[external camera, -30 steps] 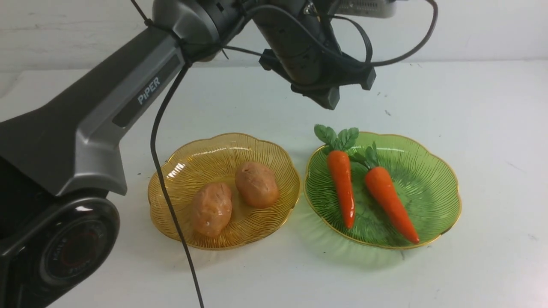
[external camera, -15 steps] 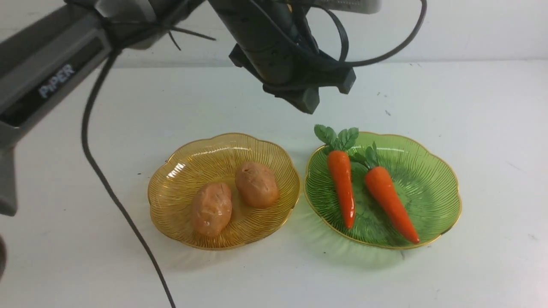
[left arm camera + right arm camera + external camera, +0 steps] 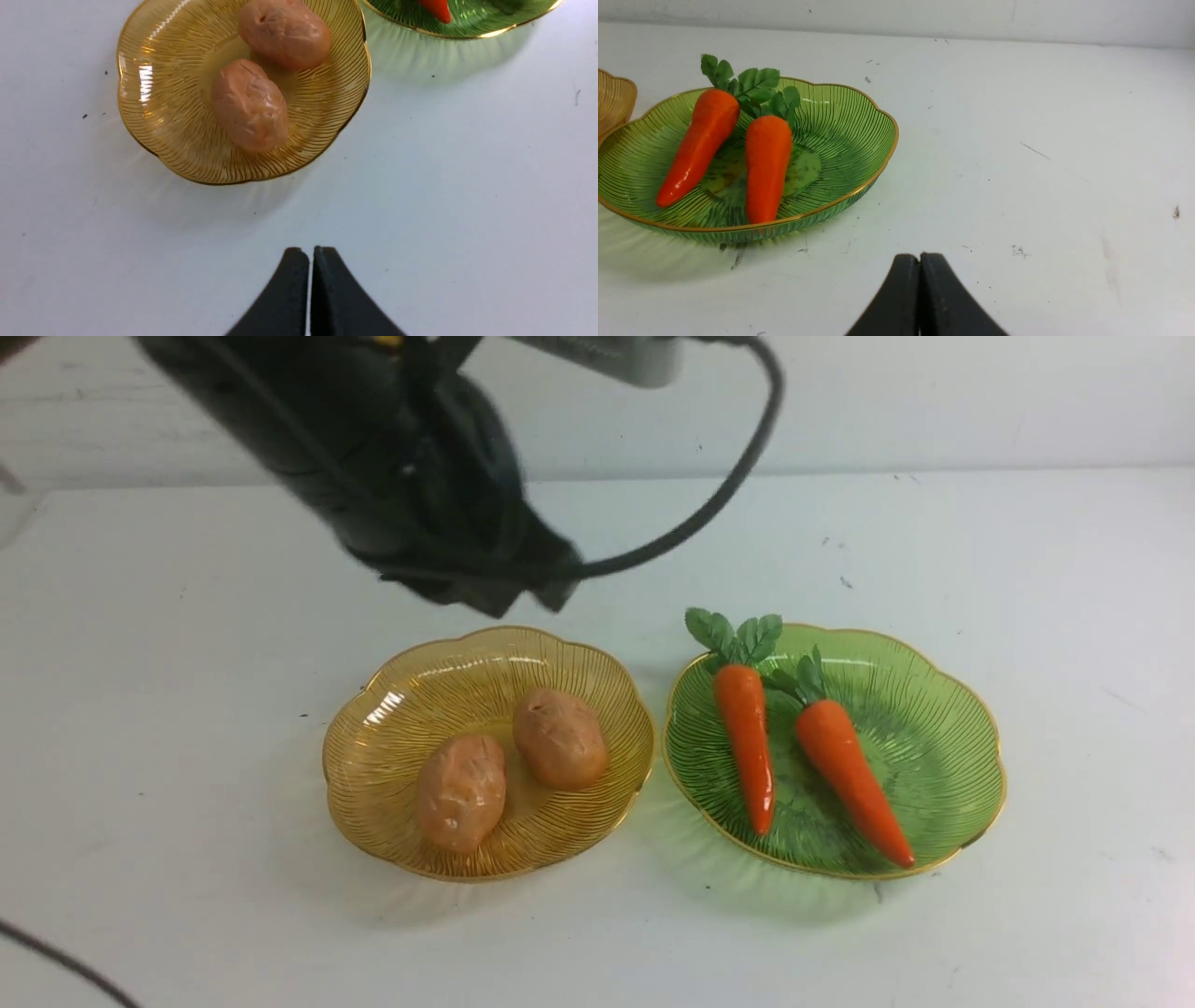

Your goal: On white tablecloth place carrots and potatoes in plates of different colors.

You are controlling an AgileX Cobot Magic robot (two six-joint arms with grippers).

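Note:
On the white tablecloth (image 3: 187,728) the amber plate (image 3: 392,695) holds both potatoes (image 3: 462,791) (image 3: 560,737). Beside it on the right, the green plate (image 3: 929,728) holds the two carrots (image 3: 745,737) (image 3: 851,779), leaves toward the back. My left arm (image 3: 411,495) is a dark blur high above the cloth behind the amber plate. Its gripper (image 3: 310,250) is shut and empty, looking down on the amber plate (image 3: 154,98) and a potato (image 3: 250,105). My right gripper (image 3: 919,255) is shut and empty, low over the cloth, apart from the green plate (image 3: 840,135) and its carrots (image 3: 768,163).
A black cable (image 3: 709,495) loops from the left arm above the back of the table. Another cable (image 3: 56,966) crosses the near left corner. A pale wall (image 3: 980,401) bounds the table's far edge.
My left arm has swung to the left and up, away from above the green plate. The plates, potatoes and carrots have not moved.

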